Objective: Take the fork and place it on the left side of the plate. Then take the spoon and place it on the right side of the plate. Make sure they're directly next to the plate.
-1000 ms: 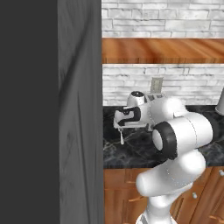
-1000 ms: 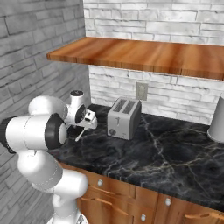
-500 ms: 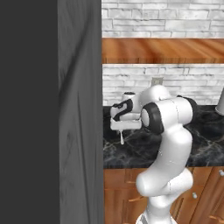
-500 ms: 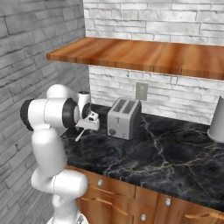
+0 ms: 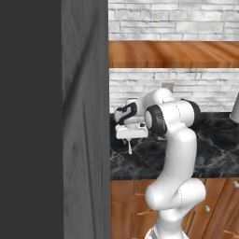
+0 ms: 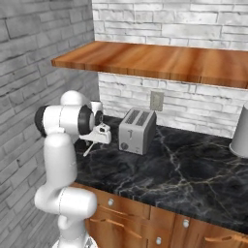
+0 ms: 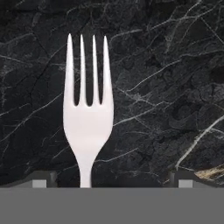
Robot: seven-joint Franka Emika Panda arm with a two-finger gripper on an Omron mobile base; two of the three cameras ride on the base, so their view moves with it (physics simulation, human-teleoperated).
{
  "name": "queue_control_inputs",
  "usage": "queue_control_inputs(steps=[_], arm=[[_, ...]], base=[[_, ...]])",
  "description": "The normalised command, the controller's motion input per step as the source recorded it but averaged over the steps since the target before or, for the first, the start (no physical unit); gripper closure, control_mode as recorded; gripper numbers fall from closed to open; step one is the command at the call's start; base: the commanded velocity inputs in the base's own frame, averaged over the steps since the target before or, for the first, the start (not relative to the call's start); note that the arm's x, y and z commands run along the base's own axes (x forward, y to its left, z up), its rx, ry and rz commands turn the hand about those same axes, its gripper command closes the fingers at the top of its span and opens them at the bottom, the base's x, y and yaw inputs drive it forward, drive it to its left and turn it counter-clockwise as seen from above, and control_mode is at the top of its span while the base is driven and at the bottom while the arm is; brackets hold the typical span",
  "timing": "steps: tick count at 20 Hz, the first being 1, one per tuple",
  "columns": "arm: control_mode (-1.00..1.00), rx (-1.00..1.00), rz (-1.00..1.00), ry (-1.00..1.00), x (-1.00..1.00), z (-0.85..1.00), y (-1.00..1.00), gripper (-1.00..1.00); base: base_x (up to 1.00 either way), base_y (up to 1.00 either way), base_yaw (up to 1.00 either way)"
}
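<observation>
A white fork lies under my gripper, which is open. In the hand view the tines point up over bare black marble. From the left base view the fork lies on the counter's left end, close to the grey wall. In the right base view the fork lies on the counter under the gripper, left of the toaster. The plate and the spoon are out of view.
A silver toaster stands on the black marble counter below a wall outlet. A wooden shelf runs overhead. A tall grey panel bounds the left side. A grey vessel stands far right.
The arm has straightened upward and swung the hand to the left along the counter, leaving the fork where it lay. The fork stays lying on the marble.
</observation>
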Motion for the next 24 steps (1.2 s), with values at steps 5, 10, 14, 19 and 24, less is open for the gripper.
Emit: queue_control_inputs(steps=[5, 10, 14, 19, 24], arm=[[-1.00, -0.08, 0.00, 0.11, 0.10, -0.51, 0.14, -1.00], [-1.00, -0.14, -0.03, 0.11, -0.20, -0.88, 0.09, 1.00], [-1.00, -0.08, -0.09, 0.09, -0.29, -0.98, -0.03, 1.00], [-1.00, 0.00, -0.12, 0.01, -0.57, -1.00, -0.36, 1.00], [-1.00, 0.00, -0.14, 0.00, -0.77, -1.00, -0.41, 1.00]], base=[[0.00, 0.00, 0.00], [0.00, 0.00, 0.00], [0.00, 0.00, 0.00], [0.00, 0.00, 0.00], [0.00, 0.00, 0.00]])
